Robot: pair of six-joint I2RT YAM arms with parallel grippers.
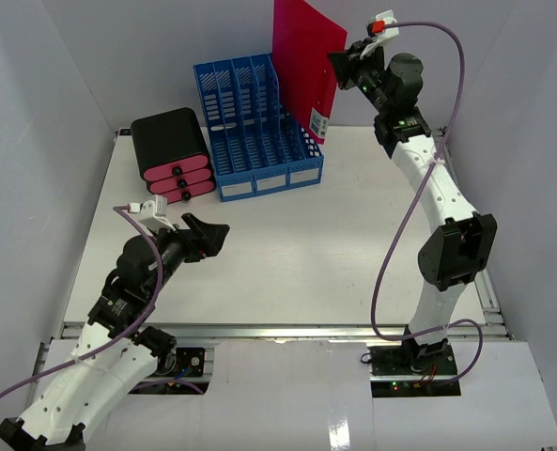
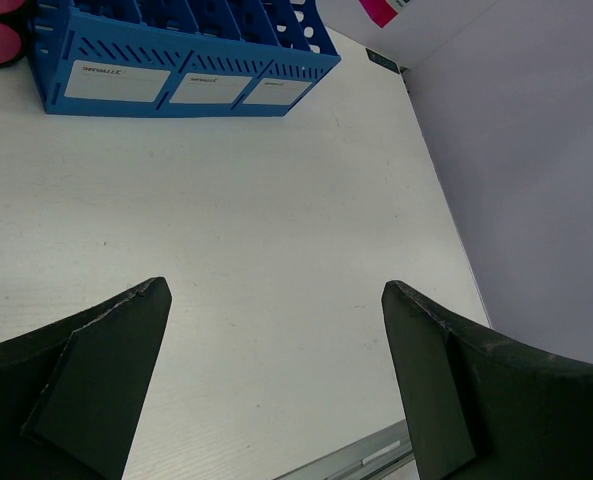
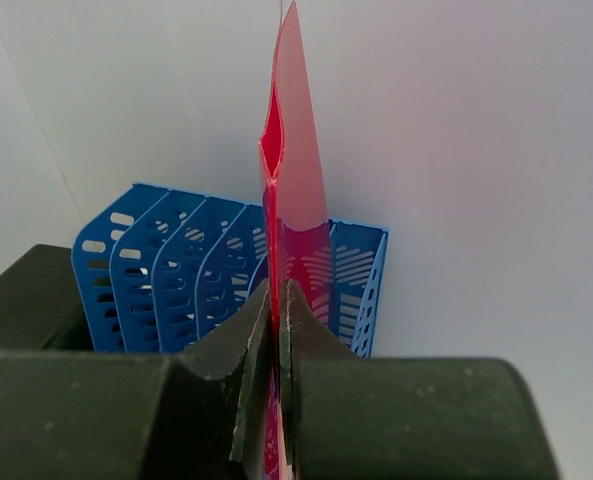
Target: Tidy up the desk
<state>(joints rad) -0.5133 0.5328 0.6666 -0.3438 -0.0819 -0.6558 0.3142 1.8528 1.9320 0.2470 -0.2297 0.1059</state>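
Inventory: one desk (image 1: 287, 268); one blue file rack (image 1: 259, 141); one red folder (image 1: 301, 56); one black case (image 1: 170, 141) with pink fronts; one left gripper (image 1: 212, 233); one right gripper (image 1: 342, 62).

Desk: flat and level, filling the middle of the top view, closed in by white walls (image 1: 34, 113) on three sides. Long axis left to right, parallel to the silver rail (image 1: 278, 331) on the front edge; short axis front edge to far edge.

Far-left corner: black case, just beside the rack's left side. Far edge, left of centre: rack, labelled face toward the front edge.

Right gripper: raised over the far edge, toward the far-right corner. Jaws pressed together on the red folder. Folder upright on edge, lower corner at the rack's right end; inside a slot or merely in front of it, not determinable.

Left gripper: over the desk's left half, fingers spread wide, nothing between them.

Top view only: black case in full, both arms, rail along its whole length.

Left wrist and top views: three white labels (image 2: 219, 88) countable on the rack's front; desk's right edge meeting the wall.

Right wrist view only: finger pads (image 3: 251, 340) closed on the folder's edge, and the folder's leaves parted slightly above the grip.
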